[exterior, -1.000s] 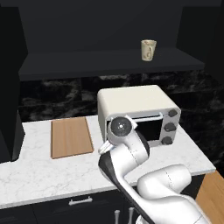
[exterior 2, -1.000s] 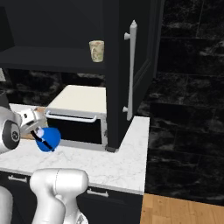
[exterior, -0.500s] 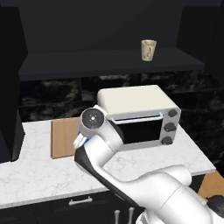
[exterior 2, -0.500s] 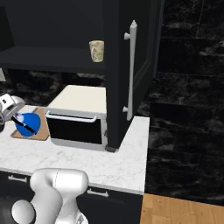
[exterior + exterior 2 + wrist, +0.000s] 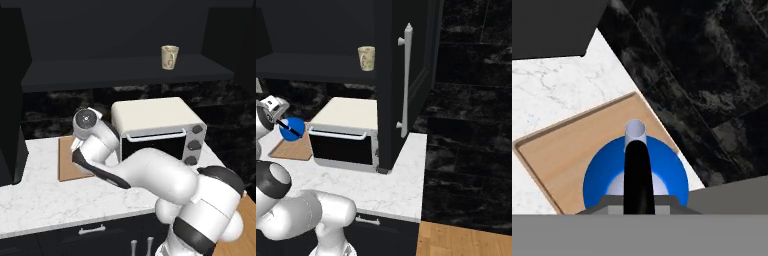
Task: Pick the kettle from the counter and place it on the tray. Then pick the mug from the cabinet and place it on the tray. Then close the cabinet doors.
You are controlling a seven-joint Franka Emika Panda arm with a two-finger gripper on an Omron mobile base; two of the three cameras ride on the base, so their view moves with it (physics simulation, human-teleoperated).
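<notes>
1. At far left, in the left base view: open black cabinet door (image 5: 10, 100) standing edge-on against the white marble tabletop (image 5: 45, 200).
2. Just right of it: light-brown wooden tray (image 5: 65, 165) lying flat on the tabletop, partly hidden by the white arm.
3. Over the tray, in the right base view: bright blue kettle (image 5: 292, 128) held clear above the board, not resting on it; tool (image 5: 278, 121) clamped on the kettle's black arched handle.
4. In the hand view: looking down on the blue kettle (image 5: 635, 175), black handle running up the middle, pale spout at its far end; tray (image 5: 567, 150) directly below, kettle over the tray's corner nearest the black marbled backsplash (image 5: 712, 75); fingertips hidden behind the kettle, so grip read from the handle held in line with the hand.
5. Right of the tray: white toaster oven (image 5: 157, 130) with dark glass door and three knobs, standing on the tabletop, just beside the tray.
6. Above the oven: beige mug (image 5: 169, 56) upright on the cabinet shelf (image 5: 125, 70), well apart from the kettle; in the right base view, mug (image 5: 367, 58) at the shelf's right end.
7. At far right, in the right base view: second cabinet door (image 5: 421, 70) swung open, long silver bar handle (image 5: 405, 80) facing the camera.
8. Under the tabletop: dark drawers (image 5: 90, 235) with small pale handles.
</notes>
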